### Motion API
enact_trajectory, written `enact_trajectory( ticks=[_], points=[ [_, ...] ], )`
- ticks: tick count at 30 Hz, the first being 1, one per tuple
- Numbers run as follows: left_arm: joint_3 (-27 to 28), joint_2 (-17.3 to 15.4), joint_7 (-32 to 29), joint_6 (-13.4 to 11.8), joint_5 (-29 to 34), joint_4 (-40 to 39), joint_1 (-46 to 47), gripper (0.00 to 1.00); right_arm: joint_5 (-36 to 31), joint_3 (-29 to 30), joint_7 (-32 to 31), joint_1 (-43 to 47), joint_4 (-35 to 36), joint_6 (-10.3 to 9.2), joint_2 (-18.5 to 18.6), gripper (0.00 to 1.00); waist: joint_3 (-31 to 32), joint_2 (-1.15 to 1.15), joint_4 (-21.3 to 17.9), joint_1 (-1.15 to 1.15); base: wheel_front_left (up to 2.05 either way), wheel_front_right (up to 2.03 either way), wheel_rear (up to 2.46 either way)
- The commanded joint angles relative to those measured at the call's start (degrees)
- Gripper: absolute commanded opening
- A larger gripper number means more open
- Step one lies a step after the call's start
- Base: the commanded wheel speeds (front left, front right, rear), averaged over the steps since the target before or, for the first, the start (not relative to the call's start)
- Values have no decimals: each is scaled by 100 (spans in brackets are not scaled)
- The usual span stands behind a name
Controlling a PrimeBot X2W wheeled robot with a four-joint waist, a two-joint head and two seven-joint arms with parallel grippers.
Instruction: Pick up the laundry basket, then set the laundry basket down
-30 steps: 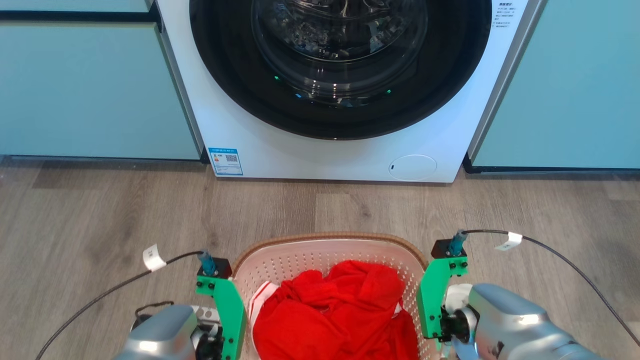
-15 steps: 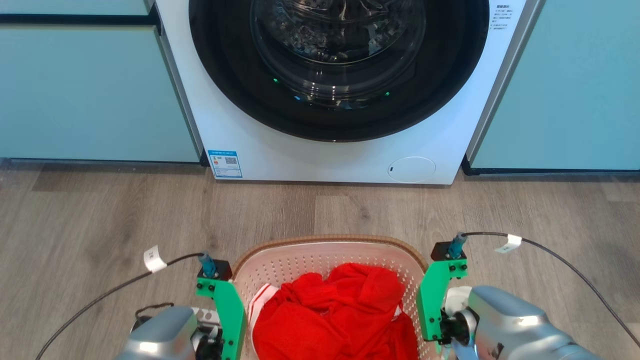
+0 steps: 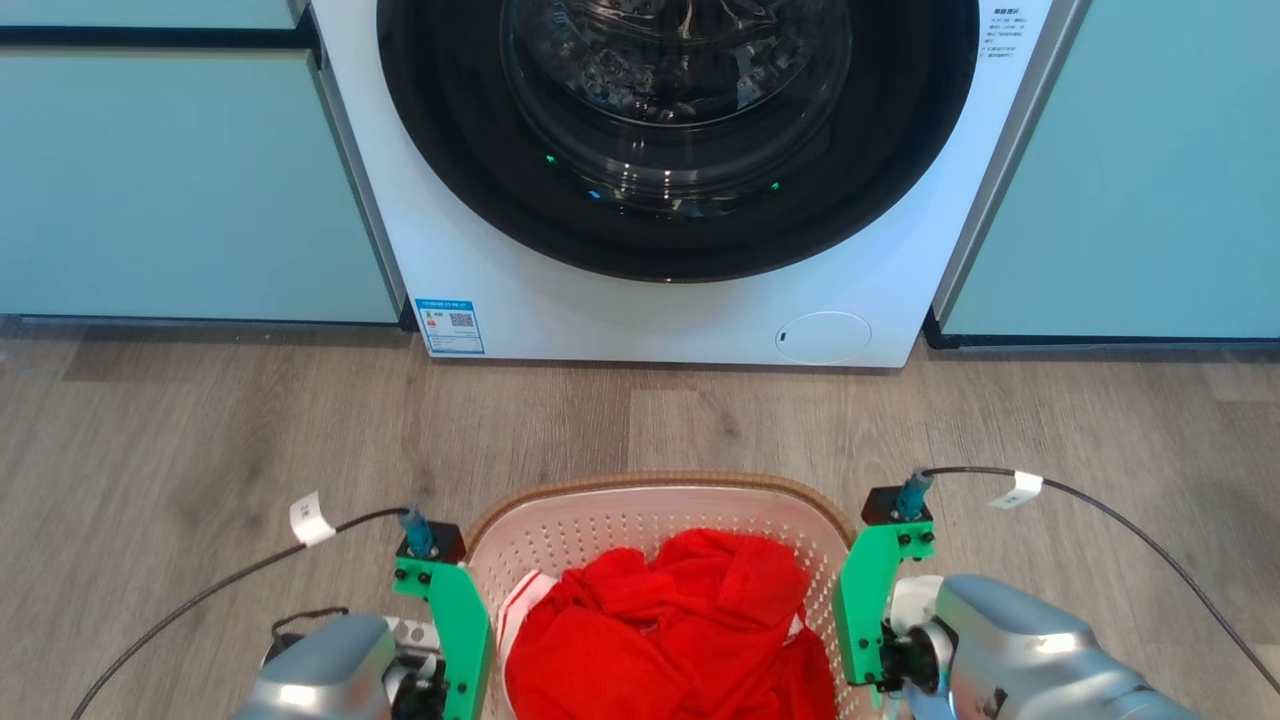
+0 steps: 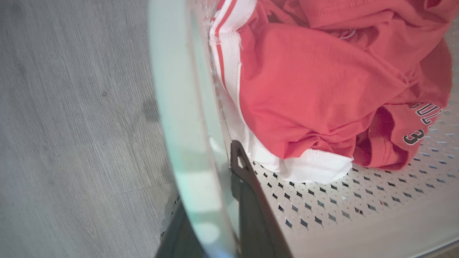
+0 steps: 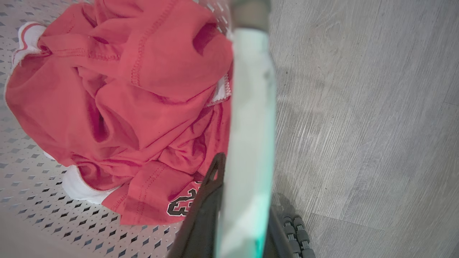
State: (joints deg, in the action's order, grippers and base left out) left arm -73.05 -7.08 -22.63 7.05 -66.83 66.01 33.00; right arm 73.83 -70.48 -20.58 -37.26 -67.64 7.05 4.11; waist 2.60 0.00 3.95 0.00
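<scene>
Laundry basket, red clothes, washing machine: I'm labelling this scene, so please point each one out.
laundry basket [image 3: 660,480]: head view, far brown rim.
red clothes [image 3: 680,630]: head view, middle of the heap.
washing machine [image 3: 640,320]: head view, white panel below the door.

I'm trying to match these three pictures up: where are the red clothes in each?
Head view: red clothes at bottom middle, inside the basket.
Left wrist view: red clothes at upper right.
Right wrist view: red clothes at left and centre.
Shared landmark: the basket's perforated white wall, beside the clothes everywhere.
</scene>
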Motion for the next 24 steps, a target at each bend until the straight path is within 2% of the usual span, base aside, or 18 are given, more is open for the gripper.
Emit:
enact_trajectory(
  ticks=[1,24],
  points=[
    [34,-71,-1,44,16,-77,411,0,42,-16,90,-347,161,44,-124,0,-1,0,1,0,0,0,0],
    [-7,-40,-11,44,-43,-21,447,0,163,-144,102,-401,105,44,-124,0,22,0,-6,0,0,0,0]
  ],
)
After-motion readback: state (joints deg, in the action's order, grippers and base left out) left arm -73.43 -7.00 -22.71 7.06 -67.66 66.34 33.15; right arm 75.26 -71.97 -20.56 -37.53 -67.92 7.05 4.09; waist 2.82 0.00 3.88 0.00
